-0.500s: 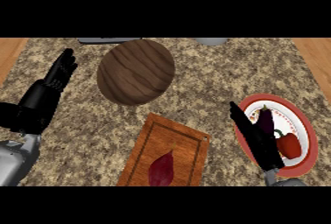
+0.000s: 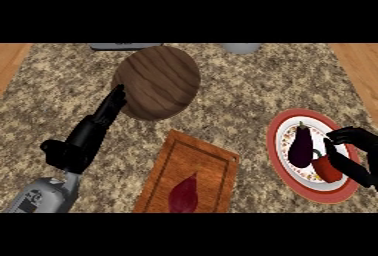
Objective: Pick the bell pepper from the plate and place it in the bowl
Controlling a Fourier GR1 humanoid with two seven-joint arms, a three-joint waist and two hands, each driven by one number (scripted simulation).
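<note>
Bell pepper: red bell pepper (image 2: 325,169) lies on the plate (image 2: 277,149), in its lower right part, at about four o'clock from the plate's middle; just beside the eggplant, seemingly touching it.
My right hand: my right hand (image 2: 353,155) comes in from the view's right edge at about four o'clock of the counter; my fingers (image 2: 341,161) are open at the bell pepper's upper right, not closed around it; part of the pepper is hidden behind them; I cannot tell whether it is lifted off the plate.
My left hand: my left hand (image 2: 94,129) sits at about eight o'clock of the counter, fingers straight and together, pointing towards one o'clock; it has hold of nothing; the fingertips reach the bowl's left rim, contact uncertain.
Bowl: brown wooden bowl (image 2: 158,82) at about eleven o'clock of the counter; well apart from the plate, which lies at its four o'clock.
Plate: round, red rim, white patterned middle; at about three o'clock of the counter.
Eggplant: dark purple eggplant (image 2: 300,145) on the plate, stem end towards twelve o'clock, left of the pepper.
Cutting board: wooden cutting board (image 2: 214,165) at about six o'clock, between my two arms.
Sweet potato: reddish sweet potato (image 2: 184,194) lying on the board's lower half.
Counter: speckled stone counter (image 2: 244,90); wooden strips show at its left and right edges.
</note>
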